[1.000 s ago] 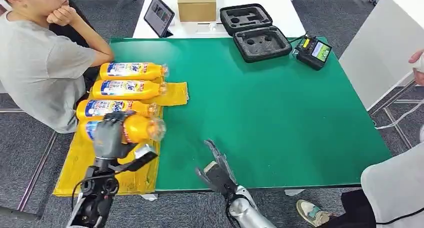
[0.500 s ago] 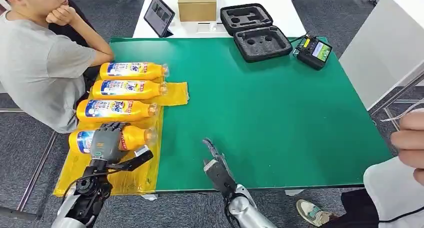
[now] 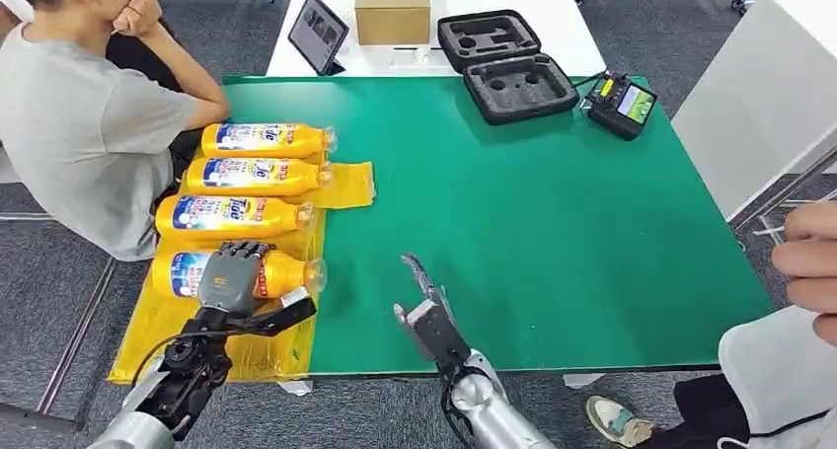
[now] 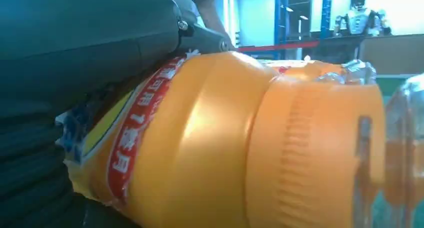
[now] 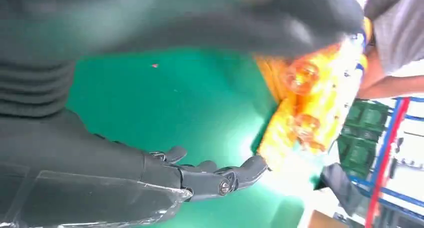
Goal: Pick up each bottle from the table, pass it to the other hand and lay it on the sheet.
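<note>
A yellow bottle with a blue and red label lies on the yellow sheet at the table's front left. My left hand is wrapped over its middle. In the left wrist view, the bottle sits close against the left hand, cap end away from it. Three more yellow bottles lie side by side on the sheet farther back. My right hand hovers open over the green table near its front edge, holding nothing. The right wrist view shows the right hand with fingers spread and the bottles beyond.
A person in a grey shirt sits at the table's left side, close to the sheet. Another person's hand shows at the right edge. At the back stand a tablet, a cardboard box, a black foam case and a controller.
My left hand has brought the bottle down and to the left, from above the sheet's edge to lying on the sheet. The right hand has barely moved.
</note>
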{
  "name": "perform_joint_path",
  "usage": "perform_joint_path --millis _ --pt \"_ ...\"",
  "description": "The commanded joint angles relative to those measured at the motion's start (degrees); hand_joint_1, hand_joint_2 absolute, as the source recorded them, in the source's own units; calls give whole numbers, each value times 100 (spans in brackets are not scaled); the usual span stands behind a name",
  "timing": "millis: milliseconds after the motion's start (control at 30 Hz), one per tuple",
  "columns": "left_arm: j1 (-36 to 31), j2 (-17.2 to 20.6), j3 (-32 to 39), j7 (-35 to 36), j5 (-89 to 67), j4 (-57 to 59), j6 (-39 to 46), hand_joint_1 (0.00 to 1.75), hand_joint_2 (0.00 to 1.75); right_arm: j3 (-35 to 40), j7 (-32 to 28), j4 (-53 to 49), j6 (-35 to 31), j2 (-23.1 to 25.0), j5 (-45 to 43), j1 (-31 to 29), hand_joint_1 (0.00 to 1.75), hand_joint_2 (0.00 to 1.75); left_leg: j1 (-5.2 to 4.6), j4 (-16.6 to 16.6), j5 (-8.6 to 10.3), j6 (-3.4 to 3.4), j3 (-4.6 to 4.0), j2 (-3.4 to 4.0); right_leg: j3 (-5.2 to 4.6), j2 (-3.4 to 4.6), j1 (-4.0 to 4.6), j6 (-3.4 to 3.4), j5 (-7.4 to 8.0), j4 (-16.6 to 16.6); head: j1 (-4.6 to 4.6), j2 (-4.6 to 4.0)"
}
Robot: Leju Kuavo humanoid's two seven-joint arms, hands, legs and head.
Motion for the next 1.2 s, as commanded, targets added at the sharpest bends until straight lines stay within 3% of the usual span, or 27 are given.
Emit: perform_joint_path --millis 33,800,967,1100,1133,1200 --pt "12 116 -445 -40 89 557 -127 0 175 40 2 -56 41 -95 -19 -144 0 175 1 -3 -7 -8 22 7 18 17 0 -5 -3 -4 2 0" --pt "19 204 -730 122 -21 328 19 0 175 71 2 241 -3 -103 -45 -275 0 175 -2 -5 2 -1 21 -3 23 -2 -3 -3 0 -3 0 0" --pt "420 325 -897 319 -232 -486 191 0 175 65 2 231 -58 -118 -72 -234 0 175 0 -8 -2 -4 31 5 30 10 -1 -5 -1 -7 0 0" --pt "1281 559 -1048 453 -273 -2574 133 0 175 95 2 104 -125 -145 -94 -134 0 175 1 -4 -8 -4 27 10 24 15 -1 -5 -5 -4 2 0" --pt "1549 662 -1125 393 4 -3290 -191 0 0 87 2 -71 -135 -173 -114 -40 0 175 2 0 -14 -6 30 12 26 19 0 -6 -9 -2 0 0" --pt "1782 861 -1237 332 320 -4068 -494 0 0 91 2 -446 -208 -215 -163 106 0 175 5 6 -17 -6 20 7 19 13 3 -6 -14 2 0 0"
